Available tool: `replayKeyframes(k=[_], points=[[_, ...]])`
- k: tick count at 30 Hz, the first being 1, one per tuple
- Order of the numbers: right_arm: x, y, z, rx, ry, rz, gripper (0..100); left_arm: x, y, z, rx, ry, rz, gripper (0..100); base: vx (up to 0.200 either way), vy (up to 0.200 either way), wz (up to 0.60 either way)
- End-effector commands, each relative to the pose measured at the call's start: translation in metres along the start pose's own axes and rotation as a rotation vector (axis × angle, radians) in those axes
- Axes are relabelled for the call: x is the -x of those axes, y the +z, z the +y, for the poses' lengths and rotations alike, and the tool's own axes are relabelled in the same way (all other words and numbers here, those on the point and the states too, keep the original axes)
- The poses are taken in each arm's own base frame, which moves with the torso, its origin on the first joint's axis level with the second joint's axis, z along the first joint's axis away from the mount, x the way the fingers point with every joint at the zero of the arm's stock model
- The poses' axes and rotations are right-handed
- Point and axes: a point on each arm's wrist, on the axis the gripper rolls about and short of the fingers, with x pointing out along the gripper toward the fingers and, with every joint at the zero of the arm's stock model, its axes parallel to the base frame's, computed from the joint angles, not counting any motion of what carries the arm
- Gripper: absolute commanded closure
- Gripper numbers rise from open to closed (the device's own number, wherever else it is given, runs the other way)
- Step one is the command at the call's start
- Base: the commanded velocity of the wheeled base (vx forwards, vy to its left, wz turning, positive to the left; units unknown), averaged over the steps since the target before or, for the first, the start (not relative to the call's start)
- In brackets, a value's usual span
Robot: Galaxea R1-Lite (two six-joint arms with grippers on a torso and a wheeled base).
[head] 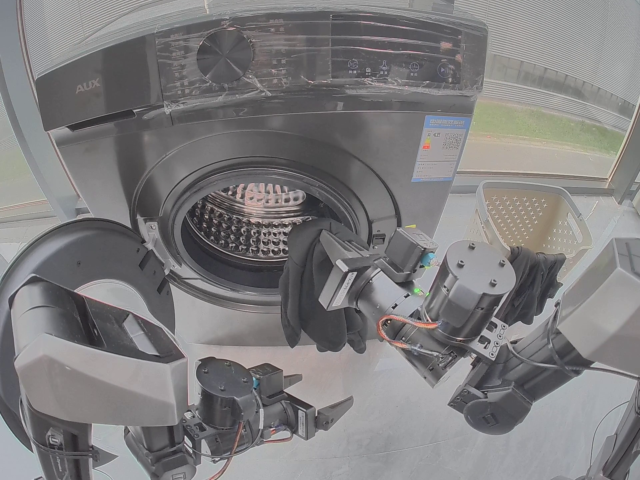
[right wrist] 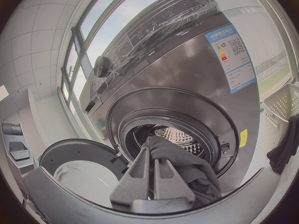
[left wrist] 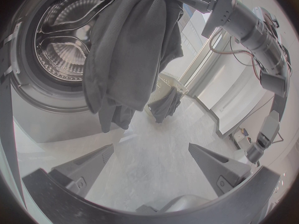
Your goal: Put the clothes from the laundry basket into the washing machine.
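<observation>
My right gripper (head: pixel 313 245) is shut on a black garment (head: pixel 308 288) and holds it just in front of the washing machine's open drum (head: pixel 250 225). The cloth hangs below the port's lower right rim. In the right wrist view the shut fingers (right wrist: pixel 146 165) pinch the black garment (right wrist: pixel 187 171) before the drum (right wrist: pixel 177 136). My left gripper (head: pixel 333 413) is open and low above the floor, below the machine. Its view shows the hanging garment (left wrist: pixel 130 50) and the drum (left wrist: pixel 62 38). The beige laundry basket (head: pixel 533 218) stands right of the machine with another dark garment (head: pixel 533 281) draped over its rim.
The machine's round door (head: pixel 73 268) is swung open to the left, behind my left arm. Pale floor (head: pixel 400 408) lies in front of the machine. Windows run behind and to the right of the basket (right wrist: pixel 280 109).
</observation>
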Motion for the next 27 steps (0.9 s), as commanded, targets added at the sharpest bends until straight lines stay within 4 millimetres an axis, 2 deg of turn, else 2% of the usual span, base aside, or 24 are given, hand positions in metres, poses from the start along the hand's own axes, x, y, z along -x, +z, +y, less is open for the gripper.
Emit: replayKeyframes(k=[1,6,11,27], points=[[0.002,-0.001,0.004,-0.004,0.011,0.003,100,-0.016,0.013,-0.003,0.031,-0.019,-0.078,0,0.0,0.0,0.0],[0.003,-0.001,0.005,-0.005,0.016,0.003,100,-0.029,0.021,-0.003,0.066,-0.02,-0.13,0,0.0,0.0,0.0],[0.002,-0.001,0.005,-0.005,0.017,0.002,100,-0.04,0.031,0.001,0.079,0.052,-0.205,0,0.0,0.0,0.0],[0.003,-0.002,0.007,-0.011,0.02,0.002,100,-0.046,0.038,0.013,0.094,0.14,-0.257,0,0.0,0.0,0.0]])
